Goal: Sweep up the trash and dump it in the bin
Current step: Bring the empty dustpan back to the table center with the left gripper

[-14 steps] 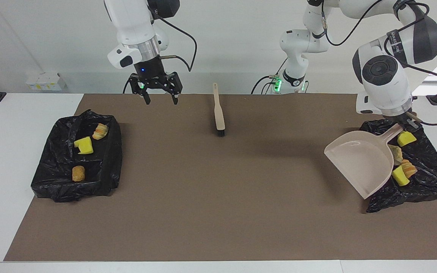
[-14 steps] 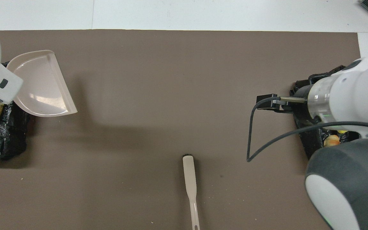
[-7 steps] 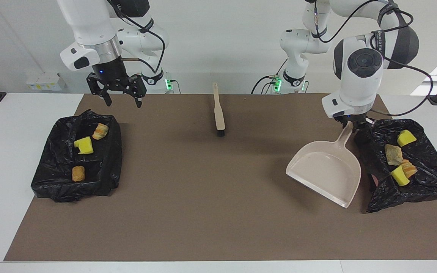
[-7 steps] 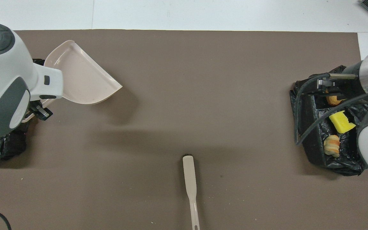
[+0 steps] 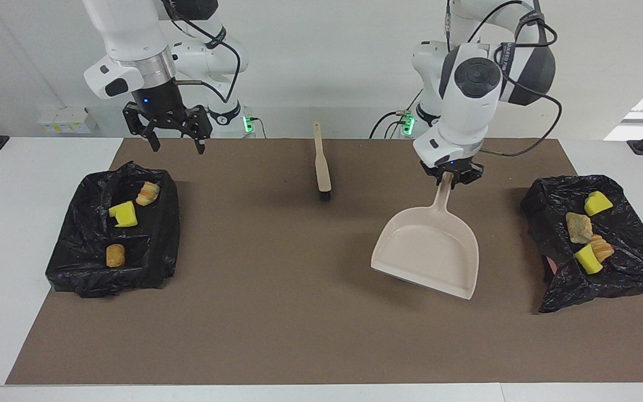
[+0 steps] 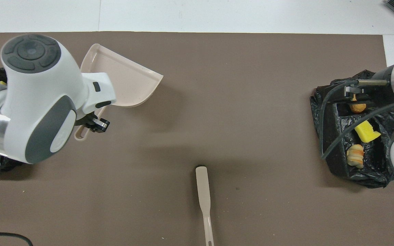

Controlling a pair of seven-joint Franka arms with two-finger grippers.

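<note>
Gripping the handle of the beige dustpan (image 5: 430, 251), the left gripper (image 5: 449, 177) hangs over the brown mat (image 5: 299, 312), fingers closed on the handle's upper end; the pan slants down from it with its wide mouth lowest, casting a shadow on the mat, and whether its lip touches the mat cannot be told. In the overhead view the same pan (image 6: 125, 82) shows partly under the left arm's wrist. The trash lies in two black-bagged bins. The bin (image 5: 628, 268) at the left arm's end of the table holds four scraps: a yellow foam chunk (image 5: 598, 203), a tan bread-like piece (image 5: 578, 228), an orange-tan piece (image 5: 602, 245) and a second yellow chunk (image 5: 587, 258) touching it. The bin (image 5: 81, 273) at the right arm's end holds three: a striped bread-like piece (image 5: 147, 193), a yellow chunk (image 5: 124, 214) and a brown piece (image 5: 115, 255). The right gripper (image 5: 168, 133) hovers high above the table, near that bin, fingers spread wide and holding nothing. A hand brush (image 5: 321, 164) lies on the mat between the two arms, bristles pointing away from the robots
</note>
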